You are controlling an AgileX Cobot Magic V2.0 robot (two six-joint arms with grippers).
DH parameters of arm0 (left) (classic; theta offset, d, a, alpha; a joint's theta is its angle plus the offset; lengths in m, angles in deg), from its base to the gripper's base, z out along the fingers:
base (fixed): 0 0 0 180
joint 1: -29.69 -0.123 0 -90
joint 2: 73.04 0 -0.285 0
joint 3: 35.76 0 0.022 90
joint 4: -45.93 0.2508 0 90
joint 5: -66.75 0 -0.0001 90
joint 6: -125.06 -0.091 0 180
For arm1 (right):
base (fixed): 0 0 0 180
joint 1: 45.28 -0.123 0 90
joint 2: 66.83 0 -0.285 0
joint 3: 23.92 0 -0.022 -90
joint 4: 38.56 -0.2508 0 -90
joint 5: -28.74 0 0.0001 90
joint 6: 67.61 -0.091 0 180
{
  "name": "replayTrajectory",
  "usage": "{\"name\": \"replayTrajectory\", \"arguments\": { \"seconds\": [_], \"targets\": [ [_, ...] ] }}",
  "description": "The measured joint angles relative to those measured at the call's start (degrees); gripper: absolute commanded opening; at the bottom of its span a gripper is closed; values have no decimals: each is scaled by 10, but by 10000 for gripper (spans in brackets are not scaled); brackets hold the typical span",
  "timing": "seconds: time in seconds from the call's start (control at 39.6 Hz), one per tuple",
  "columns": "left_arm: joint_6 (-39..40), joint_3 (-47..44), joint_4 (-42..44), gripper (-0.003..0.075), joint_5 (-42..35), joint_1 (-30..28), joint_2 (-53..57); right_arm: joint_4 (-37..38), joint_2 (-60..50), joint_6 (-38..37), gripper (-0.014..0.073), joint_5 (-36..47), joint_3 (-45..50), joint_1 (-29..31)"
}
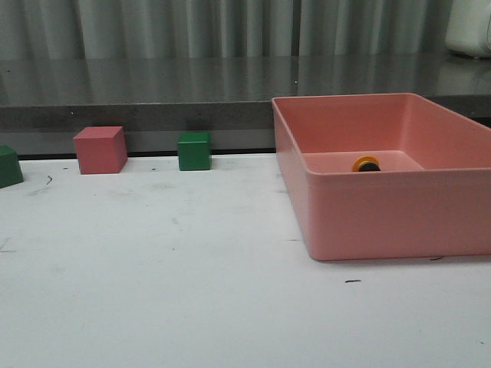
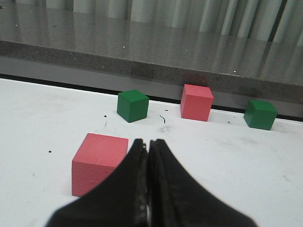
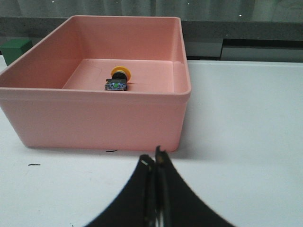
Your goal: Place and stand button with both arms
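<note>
The button (image 1: 367, 164), with a yellow cap and black body, lies on its side on the floor of the pink bin (image 1: 368, 222). It also shows in the right wrist view (image 3: 118, 79), its clear bluish base toward the camera, inside the bin (image 3: 94, 118). My right gripper (image 3: 154, 158) is shut and empty over the white table, in front of the bin's near wall. My left gripper (image 2: 148, 144) is shut and empty, beside a pink cube (image 2: 98, 162). Neither arm shows in the front view.
In the front view a pink cube (image 1: 100, 149) and a green cube (image 1: 194, 151) stand at the table's back edge, and another green cube (image 1: 9, 166) sits at the far left. The left wrist view shows green cubes (image 2: 132, 105) (image 2: 260, 114) and two pink cubes (image 2: 196, 102).
</note>
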Motion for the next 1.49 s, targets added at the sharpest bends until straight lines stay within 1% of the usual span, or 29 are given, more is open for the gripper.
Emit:
{"name": "replayTrajectory", "arguments": {
  "seconds": [0.86,0.99,1.09,1.16,1.24,1.29,1.39,1.49],
  "targets": [
    [0,0,0,-20,0,0,0,0,0,0,-62,0,0,0],
    [0,0,0,-20,-3,0,0,0,0,0,-62,14,0,0],
    [0,0,0,-20,-30,0,0,0,0,0,-62,29,0,0],
    [0,0,0,-20,-79,0,0,0,0,0,-62,30,-2,0],
    [0,1,0,-20,-139,0,0,0,0,0,-60,25,-22,0],
    [0,6,0,-20,-156,0,0,0,0,0,-60,21,-44,0],
    [0,48,1,-20,-140,0,0,0,1,0,-60,18,-100,0],
    [0,114,19,-20,-105,0,-19,0,40,0,-60,1,-173,0]
  ]
}}
